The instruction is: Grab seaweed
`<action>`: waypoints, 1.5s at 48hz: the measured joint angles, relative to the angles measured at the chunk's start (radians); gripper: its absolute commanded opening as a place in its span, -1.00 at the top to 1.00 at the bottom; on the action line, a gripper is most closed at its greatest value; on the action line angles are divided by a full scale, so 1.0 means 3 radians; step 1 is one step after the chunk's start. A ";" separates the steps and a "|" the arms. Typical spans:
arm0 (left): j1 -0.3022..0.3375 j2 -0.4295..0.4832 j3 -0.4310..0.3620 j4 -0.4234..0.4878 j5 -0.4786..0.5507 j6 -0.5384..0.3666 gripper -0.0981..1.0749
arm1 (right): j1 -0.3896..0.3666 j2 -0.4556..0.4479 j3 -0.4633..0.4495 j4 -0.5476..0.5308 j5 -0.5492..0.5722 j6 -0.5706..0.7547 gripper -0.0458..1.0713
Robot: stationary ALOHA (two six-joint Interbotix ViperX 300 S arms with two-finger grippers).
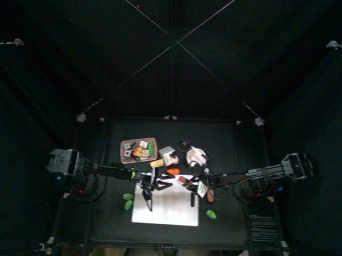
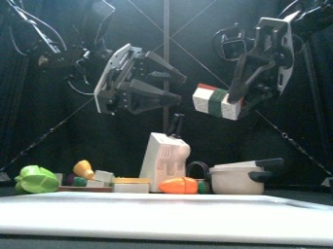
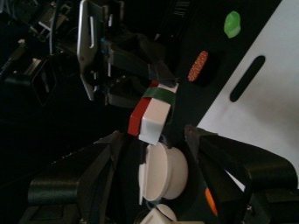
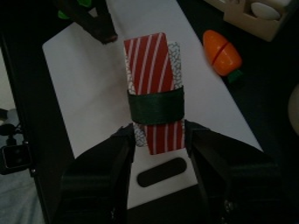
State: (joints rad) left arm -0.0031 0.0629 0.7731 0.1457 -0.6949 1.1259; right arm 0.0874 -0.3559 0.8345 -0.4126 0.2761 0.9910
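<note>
- The right gripper (image 4: 155, 144) is closed on the sushi piece (image 2: 216, 100), a red-and-white striped block wrapped by a dark green seaweed band (image 4: 156, 105).
- In the right wrist view the two black jaws clamp the block's near end, just below the band, while the striped end sticks out beyond them.
- In the front view this block hangs in the air above the middle of the table, well clear of everything on it, with the right arm slanting down to it from the right side.
- The left gripper (image 2: 146, 81) is also raised, just to the left of the held block; its jaws stand spread wide and hold nothing.
- The left wrist view looks between those spread jaws at the block and at the right arm behind it.
- A white cutting board (image 1: 178, 206) covers the middle of the table and stops short of the front edge.
- A white knife block (image 2: 164, 159) stands behind the board near the table's centre, with an orange toy carrot (image 2: 180, 185) lying at its foot.
- A white pot with a black handle (image 2: 240, 176) sits to the right of the carrot.
- A green toy vegetable (image 2: 38, 178) lies toward the left edge.
- A tray of sushi pieces (image 1: 139, 150) rests near the back left corner.
</note>
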 measured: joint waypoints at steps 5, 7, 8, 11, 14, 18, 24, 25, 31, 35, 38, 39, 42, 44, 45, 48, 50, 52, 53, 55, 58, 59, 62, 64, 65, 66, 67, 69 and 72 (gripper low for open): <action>0.0005 0.0107 -0.0066 -0.0005 0.0000 0.0174 -0.78 | 0.0000 0.0005 -0.0005 0.0000 -0.0005 0.0000 0.11; 0.0005 0.0143 -0.0087 0.0000 0.0000 0.0240 -0.79 | 0.0000 0.0005 -0.0005 0.0005 -0.0005 0.0000 0.11; 0.0010 0.0159 -0.0097 -0.0005 0.0000 0.0286 -0.79 | 0.0000 0.0005 -0.0005 0.0005 -0.0005 0.0000 0.11; 0.0015 0.0189 -0.0112 -0.0005 0.0000 0.0373 -0.81 | 0.0000 0.0005 0.0000 0.0000 -0.0005 -0.0005 0.11; 0.0020 0.0215 -0.0123 -0.0005 0.0000 0.0445 -0.82 | 0.0000 0.0015 0.0000 0.0000 -0.0005 0.0000 0.11; 0.0015 0.0225 -0.0128 -0.0036 0.0000 0.0511 -0.83 | 0.0000 0.0026 0.0000 0.0005 -0.0005 0.0000 0.11; 0.0020 0.0225 -0.0128 -0.0097 0.0005 0.0583 -0.83 | 0.0005 0.0036 0.0000 0.0005 -0.0010 0.0000 0.12; 0.0020 0.0220 -0.0128 -0.0102 0.0005 0.0593 -0.83 | 0.0005 0.0046 0.0000 0.0005 -0.0010 0.0000 0.12; 0.0020 0.0189 -0.0128 -0.0112 0.0005 0.0670 -0.83 | 0.0005 0.0061 -0.0005 0.0005 -0.0005 0.0000 0.12; 0.0020 0.0159 -0.0128 -0.0112 0.0000 0.0675 -0.83 | 0.0005 0.0066 -0.0005 0.0015 -0.0010 0.0000 0.12; 0.0020 0.0148 -0.0133 -0.0112 0.0005 0.0680 -0.83 | 0.0010 0.0072 -0.0010 0.0026 -0.0010 0.0000 0.12; 0.0015 0.0148 -0.0128 -0.0112 0.0000 0.0675 -0.83 | 0.0010 0.0077 -0.0015 0.0031 -0.0010 0.0000 0.12; 0.0005 0.0153 -0.0138 -0.0112 0.0010 0.0680 -0.83 | 0.0010 0.0097 -0.0031 0.0046 -0.0010 0.0000 0.12; -0.0010 0.0159 -0.0148 -0.0112 0.0015 0.0675 -0.83 | 0.0010 0.0118 -0.0051 0.0056 -0.0005 0.0000 0.12; -0.0020 0.0164 -0.0148 -0.0112 0.0015 0.0680 -0.83 | 0.0010 0.0128 -0.0056 0.0061 0.0000 0.0000 0.12; -0.0036 0.0184 -0.0153 -0.0112 0.0031 0.0675 -0.83 | 0.0010 0.0148 -0.0087 0.0061 0.0031 0.0000 0.12; -0.0051 0.0199 -0.0153 -0.0112 0.0031 0.0680 -0.83 | 0.0010 0.0153 -0.0112 0.0061 0.0061 0.0000 0.12; -0.0056 0.0210 -0.0159 -0.0112 0.0036 0.0675 -0.83 | 0.0015 0.0153 -0.0133 0.0061 0.0087 0.0000 0.12; -0.0056 0.0210 -0.0159 -0.0112 0.0036 0.0675 -0.83 | 0.0015 0.0159 -0.0148 0.0066 0.0102 0.0000 0.12; -0.0072 0.0210 -0.0159 -0.0112 0.0036 0.0675 -0.83 | 0.0015 0.0164 -0.0174 0.0061 0.0133 0.0000 0.12; -0.0092 0.0215 -0.0153 -0.0112 0.0046 0.0675 -0.83 | 0.0010 0.0179 -0.0205 0.0061 0.0164 -0.0005 0.13; -0.0097 0.0210 -0.0159 -0.0112 0.0051 0.0680 -0.83 | 0.0015 0.0184 -0.0210 0.0056 0.0169 -0.0010 0.13; -0.0107 0.0215 -0.0159 -0.0112 0.0051 0.0675 -0.83 | 0.0015 0.0205 -0.0240 0.0051 0.0179 -0.0005 0.13; -0.0118 0.0215 -0.0153 -0.0112 0.0051 0.0675 -0.83 | 0.0015 0.0230 -0.0261 0.0051 0.0179 -0.0010 0.13; -0.0123 0.0215 -0.0153 -0.0112 0.0051 0.0680 -0.83 | 0.0015 0.0240 -0.0271 0.0051 0.0179 -0.0010 0.13; -0.0128 0.0210 -0.0153 -0.0112 0.0056 0.0680 -0.83 | 0.0015 0.0251 -0.0276 0.0051 0.0179 -0.0010 0.13; -0.0128 0.0210 -0.0159 -0.0118 0.0051 0.0680 -0.83 | 0.0020 0.0271 -0.0286 0.0051 0.0179 -0.0005 0.13; -0.0128 0.0215 -0.0159 -0.0112 0.0051 0.0680 -0.83 | 0.0020 0.0307 -0.0302 0.0051 0.0174 -0.0010 0.13; -0.0128 0.0215 -0.0164 -0.0102 0.0051 0.0685 -0.83 | 0.0026 0.0373 -0.0327 0.0051 0.0184 -0.0005 0.13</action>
State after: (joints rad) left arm -0.0414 0.1273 0.7240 0.1150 -0.6796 1.3315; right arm 0.0951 -0.2439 0.7363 -0.3973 0.3313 0.9894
